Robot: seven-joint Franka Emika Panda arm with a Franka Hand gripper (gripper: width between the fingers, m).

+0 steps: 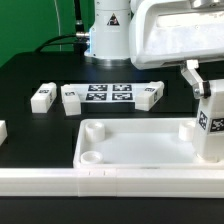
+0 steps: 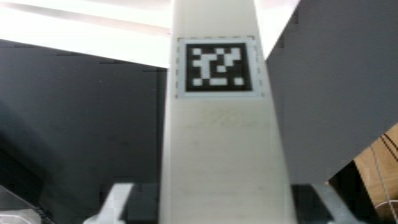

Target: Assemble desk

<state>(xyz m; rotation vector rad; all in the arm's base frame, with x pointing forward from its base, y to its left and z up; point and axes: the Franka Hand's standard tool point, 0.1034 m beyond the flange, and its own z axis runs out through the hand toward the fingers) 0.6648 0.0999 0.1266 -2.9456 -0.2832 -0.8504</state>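
The gripper (image 2: 214,204) is clasping an upright leg (image 1: 211,124) at the end of the tabletop (image 1: 130,162) on the exterior view's right, the frame edge cropping it, and whether its foot is sitting in a socket is staying unclear.

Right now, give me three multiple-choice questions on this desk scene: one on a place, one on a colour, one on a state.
1. Where at the tabletop is the gripped leg? A) its end on the exterior view's right B) its end on the exterior view's left C) its middle
2. What colour is the table? A) green B) black C) white
3. How are the jaws? A) open, empty B) closed on the leg C) out of view
Answers: A, the leg is upright at that end; B, its bare surface is black; B, the wrist view shows the leg between them.
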